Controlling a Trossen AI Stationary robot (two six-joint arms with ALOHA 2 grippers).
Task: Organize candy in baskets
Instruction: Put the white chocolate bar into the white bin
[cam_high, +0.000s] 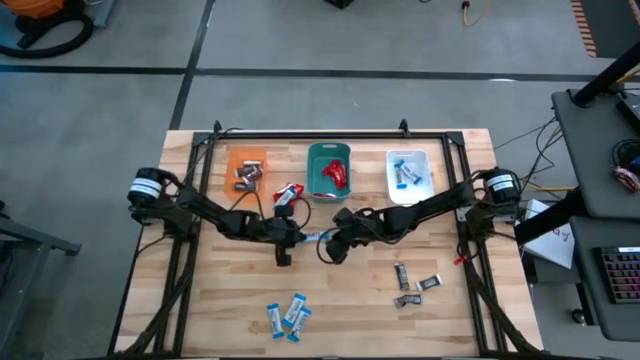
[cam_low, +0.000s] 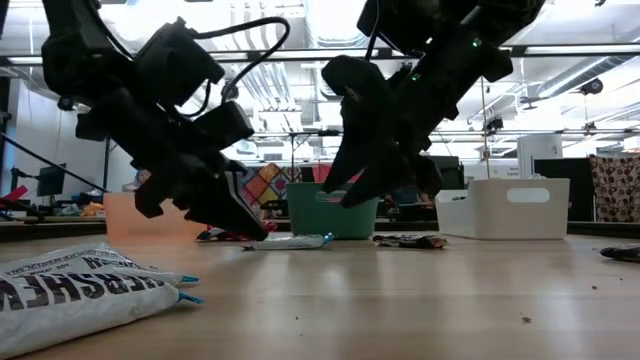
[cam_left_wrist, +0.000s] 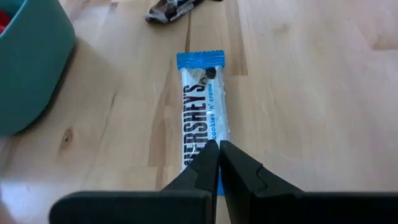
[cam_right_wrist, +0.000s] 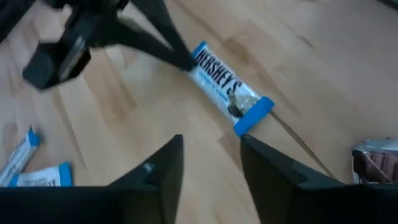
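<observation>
A blue-and-white candy bar (cam_high: 312, 237) lies flat on the table's middle, between both grippers. My left gripper (cam_left_wrist: 219, 160) is shut at the bar's end nearest it. My right gripper (cam_right_wrist: 211, 162) is open and hovers just off the bar's other end (cam_right_wrist: 252, 115), touching nothing. Along the far edge stand the orange basket (cam_high: 246, 158) with dark silver bars, the teal basket (cam_high: 318, 172) with red ones, and the whitish basket (cam_high: 420, 160) with blue-and-white ones. One red candy (cam_high: 288, 194) lies in front of the baskets. My left gripper has the blue-and-white bar by the crimped wrapper end (cam_left_wrist: 200, 149) nearest it, pinched between the two shut fingers. The fingers slant down from the table's left and lie along the bar. The bar lies flat on the wood (cam_low: 290, 241).
Several dark silver bars (cam_high: 415, 285) lie toward the near right, and blue-and-white bars (cam_high: 288, 317) lie at the near middle, one looming large in the low view (cam_low: 80, 285). A black frame (cam_high: 300, 135) runs round the table's far edge and sides.
</observation>
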